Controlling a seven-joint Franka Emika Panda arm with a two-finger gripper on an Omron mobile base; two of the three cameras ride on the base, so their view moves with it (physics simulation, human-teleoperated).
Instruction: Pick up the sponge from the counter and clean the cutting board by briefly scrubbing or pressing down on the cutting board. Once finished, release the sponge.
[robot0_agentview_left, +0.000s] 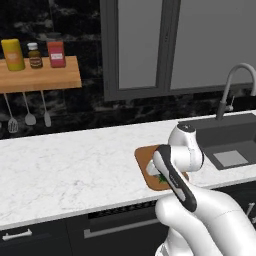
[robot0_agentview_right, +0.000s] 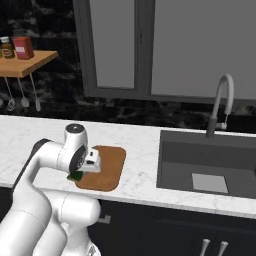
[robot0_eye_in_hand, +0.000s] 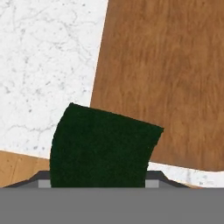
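The pincer (robot0_agentview_right: 80, 172) is gripping the dark green sponge (robot0_eye_in_hand: 103, 146), hovering over the near left edge of the board (robot0_eye_in_hand: 166, 74) on the counter (robot0_agentview_left: 65, 170). The sponge is looking light and squashy, bending slightly, so a mid-body hold seems best.

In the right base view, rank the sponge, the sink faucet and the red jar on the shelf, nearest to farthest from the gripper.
1. sponge, at the gripper, over the cutting board.
2. faucet, far right behind the sink.
3. red jar, upper left on the shelf.
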